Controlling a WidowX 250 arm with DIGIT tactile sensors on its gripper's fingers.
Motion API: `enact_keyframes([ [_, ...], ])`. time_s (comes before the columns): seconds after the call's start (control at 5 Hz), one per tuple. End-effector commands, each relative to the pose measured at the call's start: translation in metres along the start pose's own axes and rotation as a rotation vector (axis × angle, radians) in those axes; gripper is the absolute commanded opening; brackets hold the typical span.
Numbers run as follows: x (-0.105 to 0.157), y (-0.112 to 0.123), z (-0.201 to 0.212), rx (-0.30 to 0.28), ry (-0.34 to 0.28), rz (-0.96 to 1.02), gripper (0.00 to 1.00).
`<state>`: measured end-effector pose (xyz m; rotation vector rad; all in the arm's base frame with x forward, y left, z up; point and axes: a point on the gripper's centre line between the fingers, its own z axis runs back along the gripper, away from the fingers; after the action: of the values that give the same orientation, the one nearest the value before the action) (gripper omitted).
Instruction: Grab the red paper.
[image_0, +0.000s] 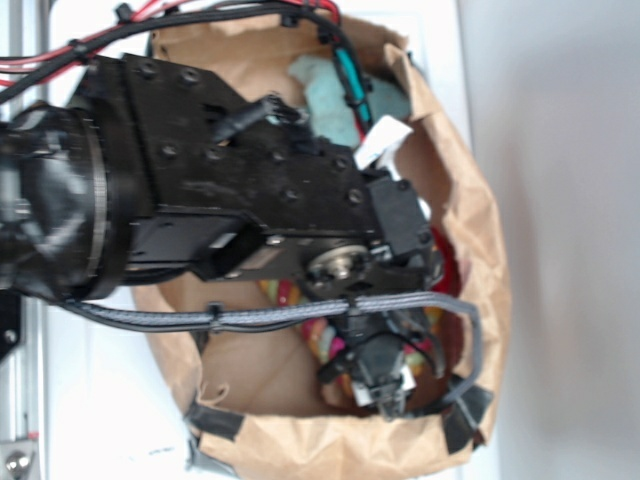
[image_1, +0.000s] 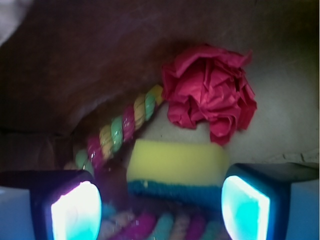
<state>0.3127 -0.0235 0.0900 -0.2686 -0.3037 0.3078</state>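
One wide-open pincer (image_1: 160, 205) hangs inside a brown paper bag (image_0: 470, 200), near the red paper (image_1: 210, 92).

Sponge (image_1: 175, 170) and striped rope (image_1: 120, 127) crowd the red paper (image_1: 210, 92); bag wall (image_1: 75, 60) hems left.

A pale, off-white table (image_0: 560, 200) fills the right side of the exterior frame, evenly and softly lit, with no hard shadows across its bare surface. At the far left edge a light metal rail (image_0: 22, 400) runs vertically, with a round bolt (image_0: 17, 462) visible near the lower left corner. In the wrist view the setting turns dim and brown, the inner wall of a paper bag (image_1: 75, 60) darkening the upper half of the frame, while a lighter patch of its floor shows at the right.
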Motion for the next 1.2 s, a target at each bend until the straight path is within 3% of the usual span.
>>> enact_keyframes([
  [0.0,0.050,0.008,0.012,0.072,-0.127,0.057,1.00],
  [0.2,0.062,0.016,0.019,0.091,-0.142,0.098,1.00],
  [0.6,0.072,0.033,0.003,0.192,-0.179,0.107,1.00],
  [1.0,0.063,0.024,-0.015,0.185,-0.154,0.054,1.00],
])
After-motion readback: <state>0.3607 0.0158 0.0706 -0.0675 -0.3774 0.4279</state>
